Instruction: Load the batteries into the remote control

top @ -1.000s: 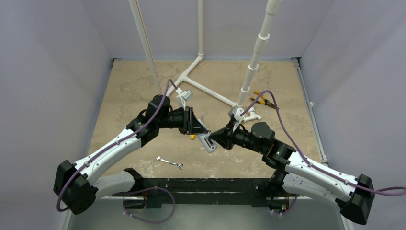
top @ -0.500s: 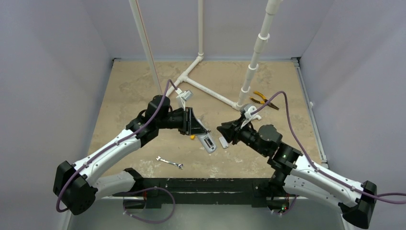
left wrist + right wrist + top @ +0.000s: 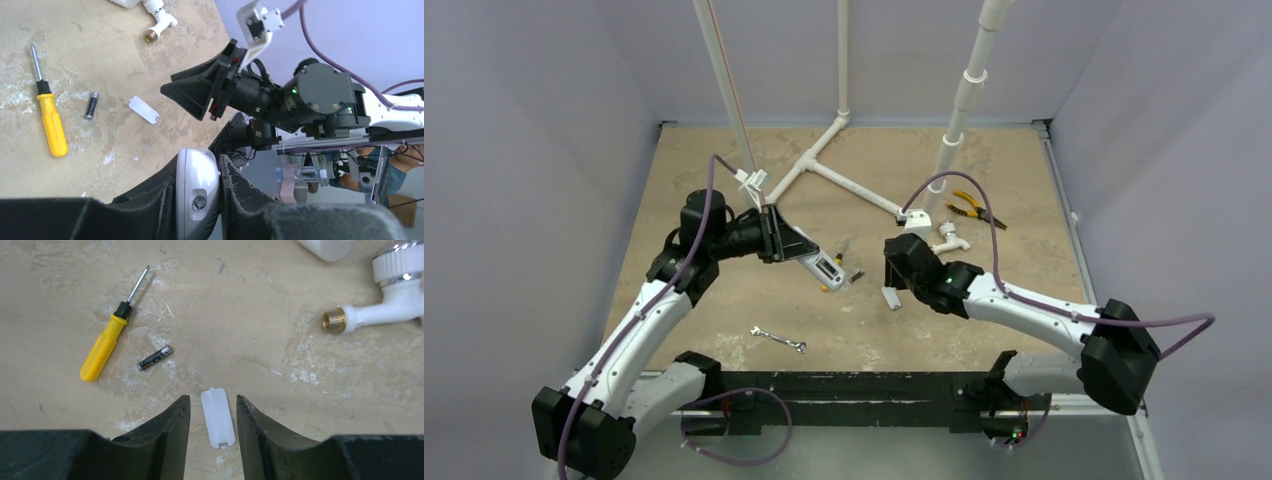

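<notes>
On the tan desk [image 3: 260, 325], the small dark cylindrical battery [image 3: 155, 358] lies between the yellow-handled screwdriver [image 3: 102, 355], left, and the flat white plastic cover [image 3: 218, 418], right. The white plastic tap [image 3: 385, 307] lies farther right.

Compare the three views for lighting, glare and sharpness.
Top external: soft even light, faint shadows, the wrench tiny but crisp. Left wrist: the remote control looms near the lens, slightly soft; the screwdriver is sharp. Right wrist: the battery cover is sharp; glare on the tap.

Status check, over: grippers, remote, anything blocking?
Left gripper shut on remote control. Right gripper open over battery cover on table. Battery loose beside screwdriver; nothing blocking.
</notes>
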